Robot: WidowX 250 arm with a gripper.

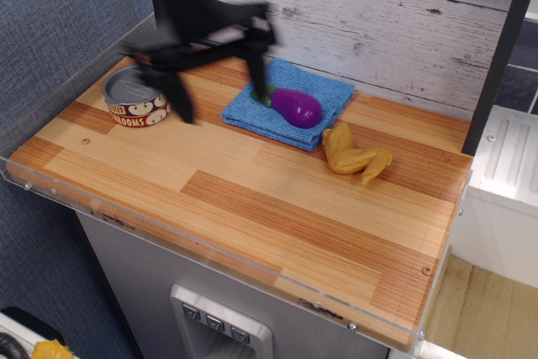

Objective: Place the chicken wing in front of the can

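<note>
The gripper (pixel 220 102) hangs blurred over the back left part of the wooden table (pixel 252 208), its two dark fingers spread wide apart with nothing between them. One finger (pixel 181 98) points down just right of the can (pixel 136 97), and the other finger (pixel 259 69) comes down at the left edge of the blue cloth (pixel 290 102), close to the green stem end of the purple eggplant (pixel 290 106). The blur makes it hard to say whether either fingertip touches anything beneath it. The chicken wing (pixel 355 157) lies on the bare wood toward the right side of the table, just off the front right corner of the cloth and near the eggplant, with its bent V shape opening toward the right and back. It sits well apart from the gripper, to the right of it and nearer the front edge, with the cloth and eggplant between the two. The can stands upright near the back left corner of the table, its ridged lid facing up and its red-and-white label toward the camera, partly overlapped in view by the gripper's dark frame. The wing and the can are at opposite sides of the table, with open wood in front of the can. A whitewashed plank wall (pixel 378 14) rises behind the table.
</note>
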